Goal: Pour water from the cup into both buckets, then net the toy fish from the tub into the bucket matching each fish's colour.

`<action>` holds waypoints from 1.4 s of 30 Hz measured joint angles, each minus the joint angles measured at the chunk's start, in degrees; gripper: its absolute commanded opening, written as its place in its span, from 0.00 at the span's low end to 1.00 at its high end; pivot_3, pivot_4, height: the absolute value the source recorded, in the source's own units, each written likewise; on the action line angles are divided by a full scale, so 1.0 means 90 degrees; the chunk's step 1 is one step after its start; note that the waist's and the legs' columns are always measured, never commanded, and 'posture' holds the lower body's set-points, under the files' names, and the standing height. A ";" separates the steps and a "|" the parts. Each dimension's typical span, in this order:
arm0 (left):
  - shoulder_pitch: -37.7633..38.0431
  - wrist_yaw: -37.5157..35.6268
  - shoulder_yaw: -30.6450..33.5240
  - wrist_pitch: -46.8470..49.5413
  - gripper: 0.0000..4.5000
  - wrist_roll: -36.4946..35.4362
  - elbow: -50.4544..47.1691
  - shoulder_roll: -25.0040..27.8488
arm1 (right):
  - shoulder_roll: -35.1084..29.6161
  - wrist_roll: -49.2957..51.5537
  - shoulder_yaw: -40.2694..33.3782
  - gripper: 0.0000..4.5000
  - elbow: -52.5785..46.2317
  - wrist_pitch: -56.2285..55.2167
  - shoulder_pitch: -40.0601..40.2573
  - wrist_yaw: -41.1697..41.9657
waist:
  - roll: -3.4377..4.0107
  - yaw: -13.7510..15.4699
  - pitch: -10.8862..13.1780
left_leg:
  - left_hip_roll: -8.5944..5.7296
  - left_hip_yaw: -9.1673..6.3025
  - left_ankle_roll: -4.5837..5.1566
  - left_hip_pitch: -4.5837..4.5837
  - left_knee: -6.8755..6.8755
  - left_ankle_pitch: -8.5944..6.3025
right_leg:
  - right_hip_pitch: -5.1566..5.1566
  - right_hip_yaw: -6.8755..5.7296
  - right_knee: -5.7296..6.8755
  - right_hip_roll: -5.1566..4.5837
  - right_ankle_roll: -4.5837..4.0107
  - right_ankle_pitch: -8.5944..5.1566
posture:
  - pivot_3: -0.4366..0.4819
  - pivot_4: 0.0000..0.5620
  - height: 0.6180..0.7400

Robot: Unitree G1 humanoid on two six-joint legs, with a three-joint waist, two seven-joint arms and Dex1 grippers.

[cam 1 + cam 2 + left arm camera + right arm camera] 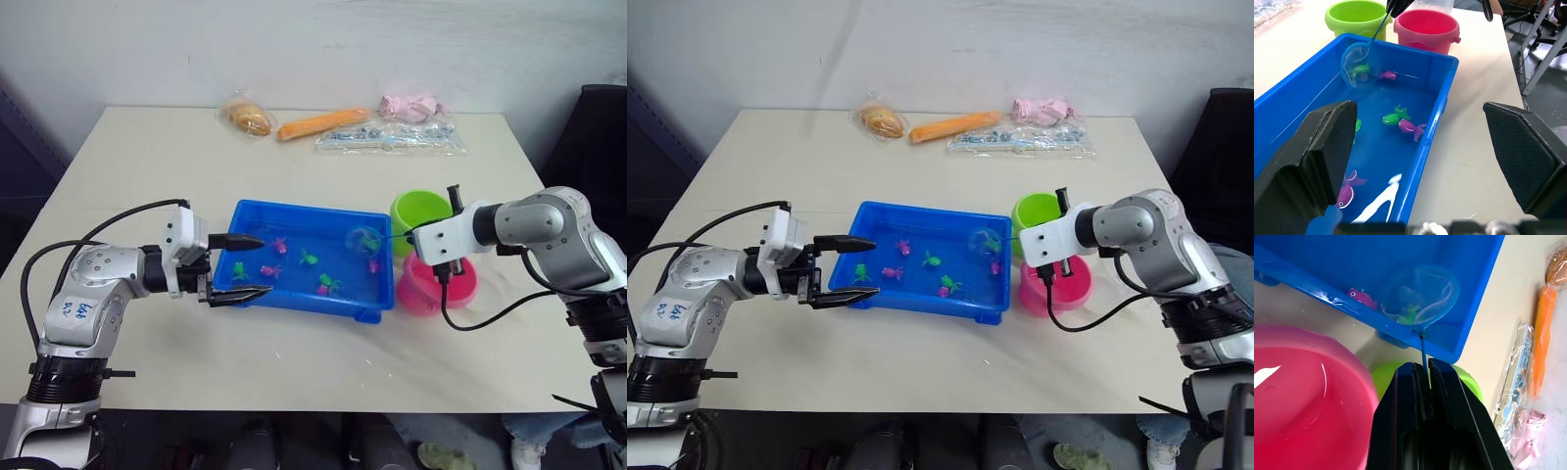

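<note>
Right claw [1420,382] pinches the net's [1419,294] thin stick; left claw [238,266] gapes around glossy tub [294,215] wall.

The shallow rectangular bright blue plastic tub [294,294] holds water and lies on the table, its near-left corner between the spread black fingers of the left gripper [238,267]. Tiny green and magenta plastic toy fish [1400,122] lie scattered in it. The small round blue-rimmed net [1420,296] on its thin stick, clamped between the closed fingers of the right gripper [1422,382], hangs over the tub's far end with a green fish [1410,311] beneath its mesh. The lime green plastic bucket [1356,17] and the pink plastic bucket [1425,29], water inside the pink one, stand side by side just beyond that end, beneath the right gripper.
</note>
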 measured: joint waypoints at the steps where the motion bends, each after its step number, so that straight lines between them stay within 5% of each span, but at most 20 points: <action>1: -0.0011 -0.0001 -0.0012 0.0009 0.99 0.0000 0.0000 -0.0002 | 0.0007 -0.0012 0.0044 0.00 0.0032 -0.0062 -0.0037 -0.0019 | 0.0000 0.0000 0.0000 | 0.0000 0.0000 0.0000 0.0000 0.0000 0.0000 | 0.0000 0.0000 0.0000 0.0000 0.0000 0.0000 | 0.48 0.27 1.00; 17: -0.0130 -0.0040 -0.0094 0.0023 0.99 0.0000 0.0024 -0.0077 | 0.0263 -0.0536 0.0148 0.00 0.0687 -0.0577 -0.0515 -0.0393 | 0.0003 -0.0011 0.0002 | 0.0001 0.0001 -0.0001 0.0000 0.0000 0.0001 | -0.0001 0.0000 0.0005 0.0002 0.0000 0.0000 | 0.48 0.27 1.00; 32: -0.0324 -0.0131 -0.0174 0.0026 0.99 0.0000 0.0181 -0.0076 | 0.0003 0.0477 0.0334 0.00 -0.0784 0.1292 -0.0250 0.1774 | 0.0005 0.0017 0.0003 | 0.0000 -0.0004 0.0001 -0.0001 0.0000 0.0001 | 0.0003 -0.0004 0.0010 -0.0002 0.0000 0.0000 | 0.48 0.27 1.00; 42: -0.0325 -0.0178 -0.0197 0.0027 0.99 0.0001 0.0250 -0.0071 | -0.0199 0.0636 0.0335 0.00 -0.1119 0.1597 -0.0189 0.2012 | 0.0005 0.0032 0.0003 | -0.0008 -0.0004 0.0002 -0.0001 0.0002 0.0001 | 0.0003 -0.0004 0.0003 -0.0004 0.0000 0.0000 | 0.48 0.27 1.00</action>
